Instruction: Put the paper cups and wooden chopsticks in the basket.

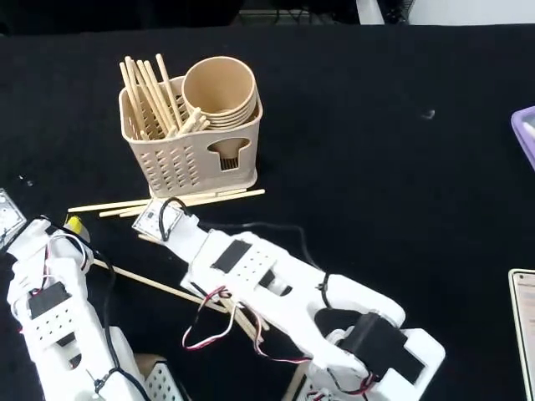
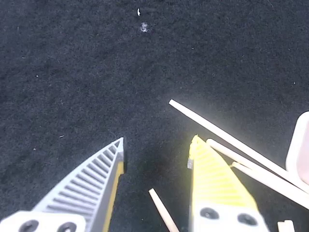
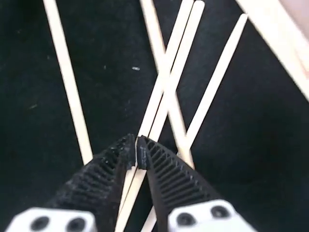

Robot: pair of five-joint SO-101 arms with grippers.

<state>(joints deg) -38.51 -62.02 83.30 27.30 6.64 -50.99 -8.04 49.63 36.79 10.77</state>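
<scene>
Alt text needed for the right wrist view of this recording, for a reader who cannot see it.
The right gripper is shut over a pair of wooden chopsticks where several lie crossed on the black table. A single chopstick lies apart from the crossed ones.

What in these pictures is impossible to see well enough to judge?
High view: number of stacked paper cups; the basket wall hides their lower parts.
High view: one end of the long chopstick; an arm covers it.
Right wrist view: whether the right pincer clamps a chopstick; its fingers cover the contact.
</scene>
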